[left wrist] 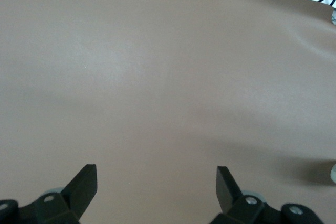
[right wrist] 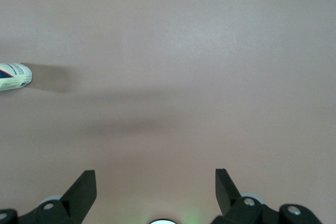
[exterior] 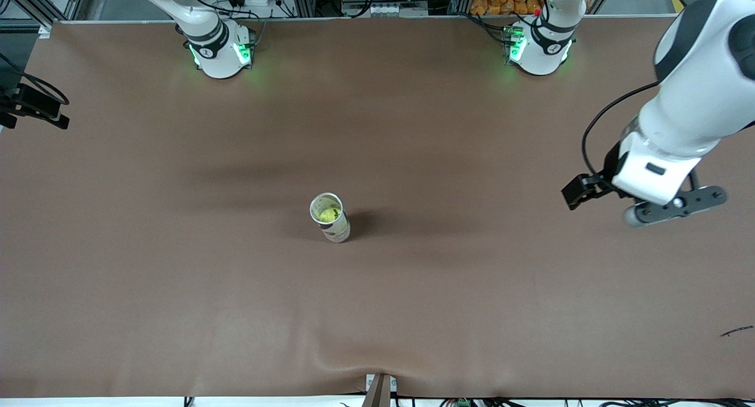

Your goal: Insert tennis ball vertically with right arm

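Note:
A yellow-green tennis ball (exterior: 328, 215) lies inside an upright, open-topped can (exterior: 335, 229) near the middle of the table. The can's lower part (right wrist: 13, 76) also shows in the right wrist view, well off to one side of the right gripper (right wrist: 155, 177). That gripper is open and empty, high over bare table near its arm's base. The right arm's hand is at the left edge of the front view; its base (exterior: 219, 50) shows too. The left gripper (left wrist: 156, 174) is open and empty, and its hand (exterior: 652, 174) hangs over the left arm's end of the table.
A brown mat (exterior: 177, 277) covers the table, with a wrinkle (exterior: 377, 366) at the edge nearest the front camera. A small dark scrap (exterior: 737, 331) lies near the left arm's end. The black right gripper juts in at the right arm's end.

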